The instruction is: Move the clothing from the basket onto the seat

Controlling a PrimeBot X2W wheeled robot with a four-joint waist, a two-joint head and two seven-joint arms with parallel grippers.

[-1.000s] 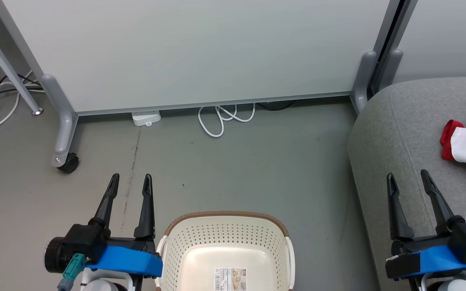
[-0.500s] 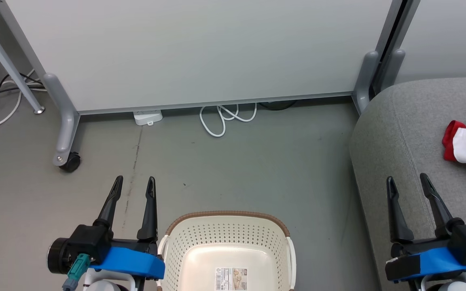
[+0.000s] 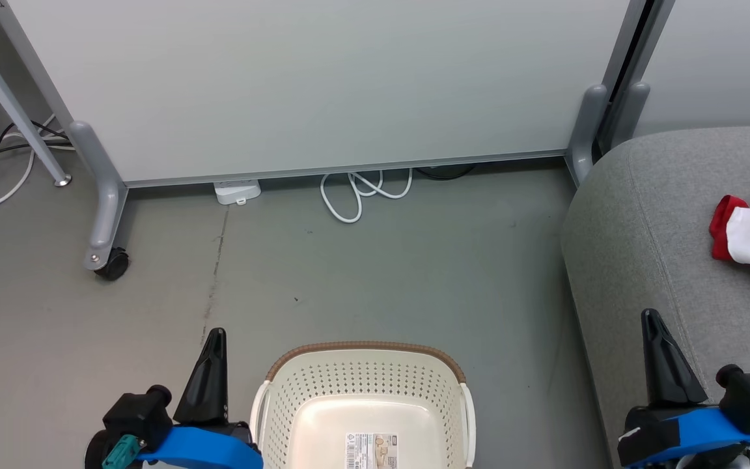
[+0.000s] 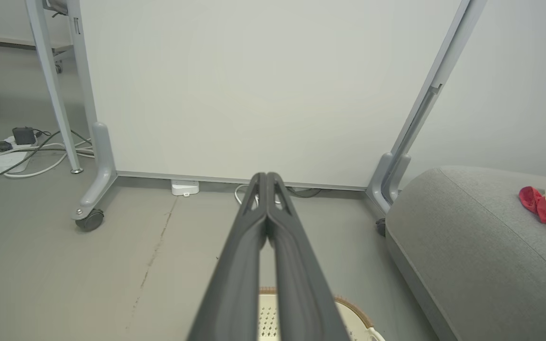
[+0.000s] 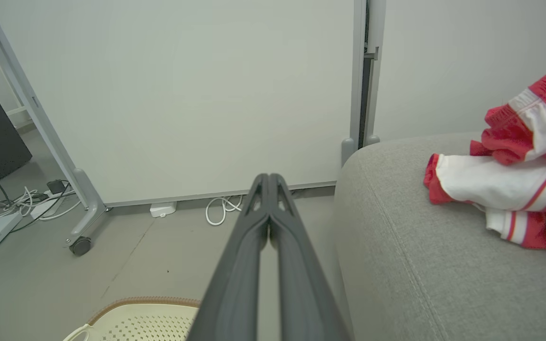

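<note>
2 grippers: the left gripper [image 3: 217, 335] and the right gripper [image 3: 652, 317] each have their fingers shut, meeting at the tips with a gap further down; neither holds anything.
Clothing position: the clothing [image 5: 500, 182] lies crumpled on the seat [image 3: 642, 215], well apart from the basket [image 3: 365, 347], whose bowl holds nothing but its label.
Task status: judged complete; there is no garment in the basket to lift.
Clothing axis: the long axis appears to run across the cushion, side to side in the head view. The red-hemmed end points toward the seat's rounded edge on the basket side. The far end is cut off by the frame, so the full length cannot be told.
Risk 1: the right gripper is near the clothing. A sweep toward it could snag loose fabric and drag it off the cushion.
Risk 2: the left gripper is just beside the basket wall. A sideways move could shove or tip the basket.
</note>
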